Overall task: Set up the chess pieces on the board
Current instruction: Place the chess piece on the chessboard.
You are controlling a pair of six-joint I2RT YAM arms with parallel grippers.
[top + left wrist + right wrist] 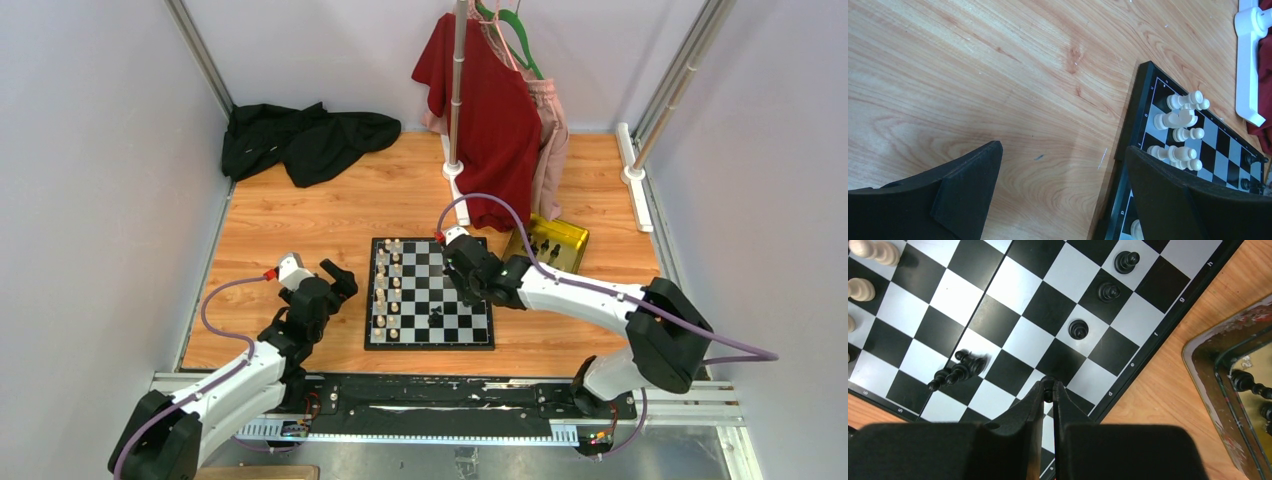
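Nearest the arm bases, to the left of the square black-and-white checkered chessboard with a black border (430, 344), the left end effector (340, 279) is held over the bare light-brown wooden bench (300, 220), its jaws spread wide with nothing between them. From its wrist camera the board's left edge is seen just beside one black finger (1188, 200). On the board itself, the small cream-white turned chess pieces (1180, 119) are ranged in the two columns along the left edge. Toward the board's near edge, about midway across, dark fallen pieces (955, 372) are seen lying on their sides; they are blurred, and their number cannot be told. The right end effector (1048, 382) is held above the board's right half, its jaws drawn narrow, and a small black piece (1048, 396) appears to be pinched between the tips. Three upright black pieces (1078, 329) are set in the second column in from the board's right edge, on neighbouring squares. Just beyond the board's far right corner a shiny yellow-gold rectangular tray (565, 235) is placed, and more black figurines (545, 248) are held in it. Farther behind the board, a dark red shirt (495, 120) and a pale pink garment (550, 140) are hung on a white-footed metal rack (458, 80). At the bench's far left, well apart from the board, a crumpled black cloth (300, 135) is heaped.
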